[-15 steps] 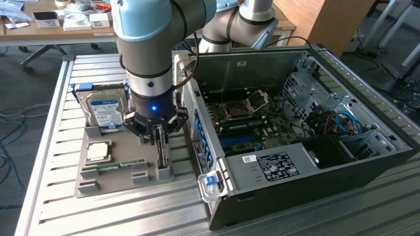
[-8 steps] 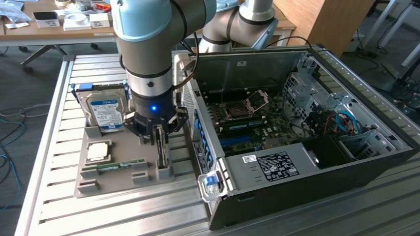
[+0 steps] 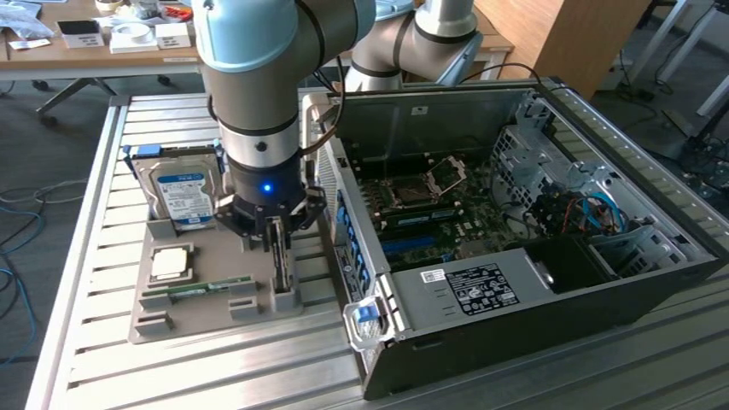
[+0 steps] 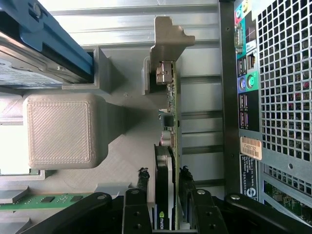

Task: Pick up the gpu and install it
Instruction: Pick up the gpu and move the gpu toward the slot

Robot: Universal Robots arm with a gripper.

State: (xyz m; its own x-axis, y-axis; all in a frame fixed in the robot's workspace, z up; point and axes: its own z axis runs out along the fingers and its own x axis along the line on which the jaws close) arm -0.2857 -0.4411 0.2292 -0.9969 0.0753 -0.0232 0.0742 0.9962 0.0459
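Gripper [image 4: 163,171] straddles the gpu [image 4: 165,146], which stands on edge directly beneath it.
The jaws are closed on either side of the card, pinching it. A clean grasp likely calls for staying centred and keeping closed squarely on shroud and board. The grey holder [image 3: 205,299] lies under the gripper and the open computer case [image 3: 513,325] close beside it.
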